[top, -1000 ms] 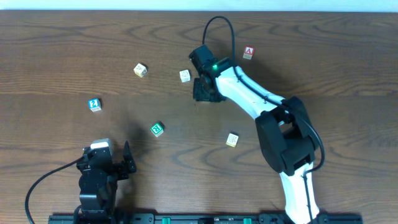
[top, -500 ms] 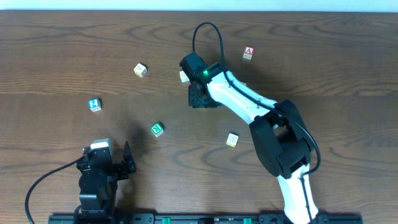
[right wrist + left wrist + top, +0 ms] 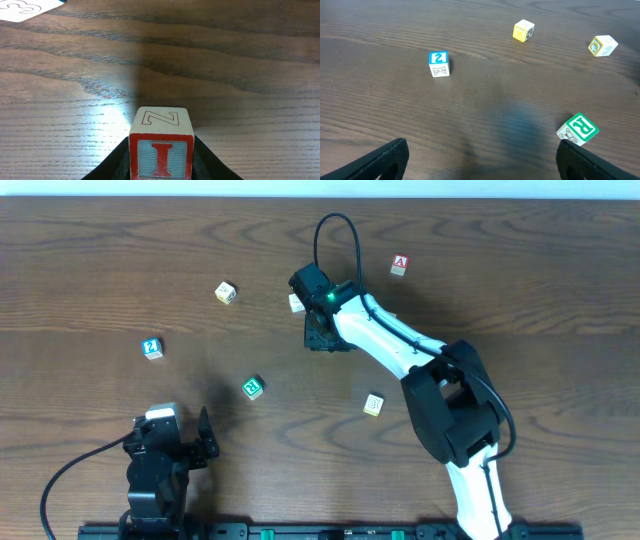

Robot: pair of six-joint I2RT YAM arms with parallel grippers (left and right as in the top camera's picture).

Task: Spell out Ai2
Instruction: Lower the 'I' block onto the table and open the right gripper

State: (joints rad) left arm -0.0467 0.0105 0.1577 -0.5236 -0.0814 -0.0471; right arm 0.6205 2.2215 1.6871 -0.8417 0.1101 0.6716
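My right gripper (image 3: 322,332) (image 3: 161,159) is shut on the "I" cube (image 3: 161,131), white with a red "I" and a "Z" on top; in the overhead view the gripper hides it. I cannot tell whether the cube touches the table. The "A" cube (image 3: 400,265) lies at the back right, right of this gripper. The blue "2" cube (image 3: 152,348) (image 3: 438,63) lies at the left. My left gripper (image 3: 205,443) (image 3: 485,167) is open and empty near the front edge, with the "2" cube ahead and to its left.
A green cube (image 3: 252,387) (image 3: 577,129) lies ahead and to the right of my left gripper. Cream cubes lie at the back left (image 3: 226,292) (image 3: 523,30), beside my right gripper (image 3: 294,303) (image 3: 602,45) and at centre right (image 3: 373,404).
My right gripper moved left with the "I" cube between one second and half a second ago, then stayed still. The left arm has not moved.
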